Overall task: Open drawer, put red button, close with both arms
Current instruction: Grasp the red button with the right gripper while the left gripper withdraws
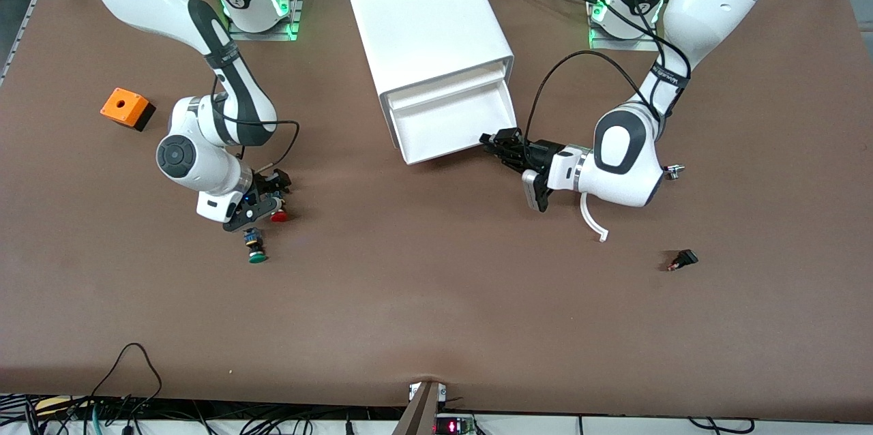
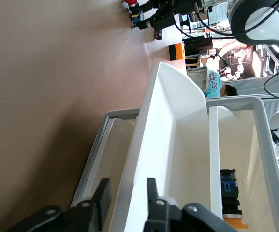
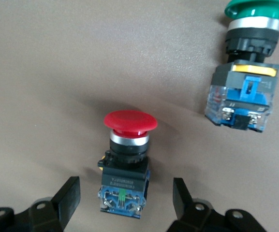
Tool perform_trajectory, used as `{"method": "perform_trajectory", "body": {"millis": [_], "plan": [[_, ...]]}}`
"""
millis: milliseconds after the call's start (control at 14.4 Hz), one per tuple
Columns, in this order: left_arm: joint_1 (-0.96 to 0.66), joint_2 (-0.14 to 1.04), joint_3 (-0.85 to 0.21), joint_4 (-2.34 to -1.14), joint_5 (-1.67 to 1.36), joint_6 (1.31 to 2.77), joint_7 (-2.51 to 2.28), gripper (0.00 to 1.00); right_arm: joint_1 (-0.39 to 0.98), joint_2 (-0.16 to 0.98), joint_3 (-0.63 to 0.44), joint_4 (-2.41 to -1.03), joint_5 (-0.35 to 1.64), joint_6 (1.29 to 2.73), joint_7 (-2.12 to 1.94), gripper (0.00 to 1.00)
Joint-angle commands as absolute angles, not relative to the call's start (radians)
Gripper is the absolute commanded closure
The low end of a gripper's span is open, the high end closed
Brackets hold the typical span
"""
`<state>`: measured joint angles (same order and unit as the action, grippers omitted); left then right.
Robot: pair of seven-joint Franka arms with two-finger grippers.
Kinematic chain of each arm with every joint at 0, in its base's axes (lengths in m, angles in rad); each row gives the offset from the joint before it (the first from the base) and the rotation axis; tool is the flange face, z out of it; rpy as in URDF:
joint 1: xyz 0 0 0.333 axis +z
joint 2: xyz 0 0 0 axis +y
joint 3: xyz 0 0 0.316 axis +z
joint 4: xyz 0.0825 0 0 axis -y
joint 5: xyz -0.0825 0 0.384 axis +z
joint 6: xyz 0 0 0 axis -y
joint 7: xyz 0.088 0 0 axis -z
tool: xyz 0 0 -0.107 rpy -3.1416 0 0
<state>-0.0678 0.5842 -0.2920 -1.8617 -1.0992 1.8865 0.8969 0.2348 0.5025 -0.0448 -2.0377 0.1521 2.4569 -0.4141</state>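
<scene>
Toward the right arm's end of the counter [image 1: 436, 326], the right gripper [image 3: 124, 200] hangs open with its 2 fingers on either side of the red button [image 3: 128, 159] lying beside a green button [image 3: 248, 72], while the left gripper [image 2: 124, 200], jaws parted, straddles the open drawer's [image 1: 453, 125] front wall.

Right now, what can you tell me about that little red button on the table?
The red button has a round, glossy red mushroom cap on a silvery collar, then a short black body ending in a blue block with small metal terminals. It looks like plastic and lies on its side on the brown table, toward the right arm's end, beside a similar green button. The right hand is down around it, open fingers either side of the body; nothing grips it yet.
</scene>
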Motion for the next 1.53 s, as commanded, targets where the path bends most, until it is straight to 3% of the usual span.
{"method": "perform_trajectory", "body": {"millis": [0,347,416,555,833,1110,1457], "plan": [[-0.049,0.583,-0.296,-1.806,-1.069,1.859,0.858,0.00,0.242,0.483,-0.048,-2.068,0.152,2.482,-0.431,0.17],[0.006,0.577,-0.293,-1.548,-0.791,1.665,0.525,0.00,0.261,0.486,-0.048,-2.068,0.152,2.482,-0.430,0.40],[0.009,0.577,-0.293,-1.495,-0.723,1.629,0.476,0.00,0.261,0.485,-0.048,-2.066,0.152,2.482,-0.431,0.55],[0.018,0.577,-0.291,-1.422,-0.606,1.586,0.424,0.00,0.259,0.486,-0.048,-2.066,0.152,2.480,-0.433,0.64],[0.063,0.517,-0.291,-1.379,-0.343,1.578,0.416,0.00,0.259,0.482,-0.049,-2.060,0.152,2.479,-0.436,0.74],[0.049,0.466,-0.310,-1.373,0.056,1.575,0.368,0.00,0.259,0.463,-0.057,-2.046,0.153,2.477,-0.491,0.78],[0.078,0.463,-0.284,-1.186,0.221,1.571,0.359,0.00,0.259,0.376,-0.055,-2.010,0.150,2.445,-0.509,0.79]]}}
